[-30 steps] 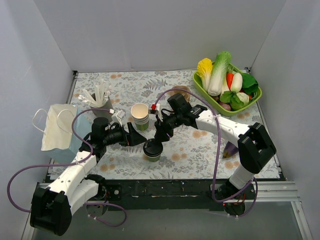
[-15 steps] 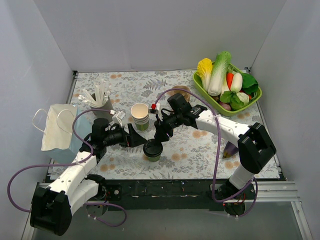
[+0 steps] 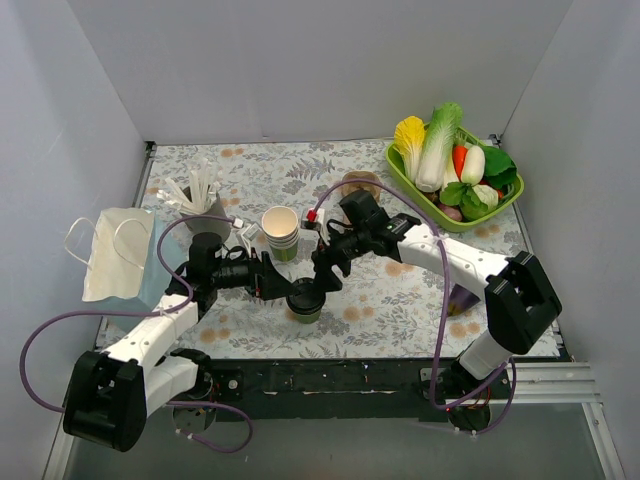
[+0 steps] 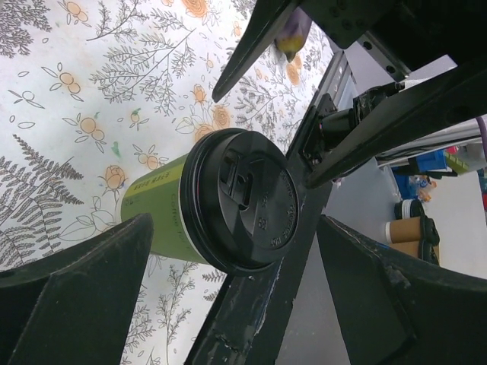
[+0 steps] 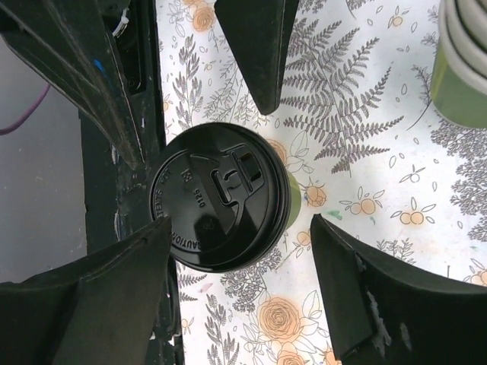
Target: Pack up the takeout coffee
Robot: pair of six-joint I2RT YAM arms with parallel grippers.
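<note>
On the left, reaching low across the table (image 3: 400, 295), jaws open either side of the coffee cup (image 4: 156, 204); on the right, angled down, jaws spread wide over its lid (image 5: 217, 198).

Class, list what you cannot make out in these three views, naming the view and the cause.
- Contents of the takeout coffee: all views; its black lid covers them.
- Lettering on that lid: both wrist views; too small to read.
- Stack of cups: right wrist view; cut off by the frame's right edge.
- Inside of the white bag: top view; its own side hides it.
</note>
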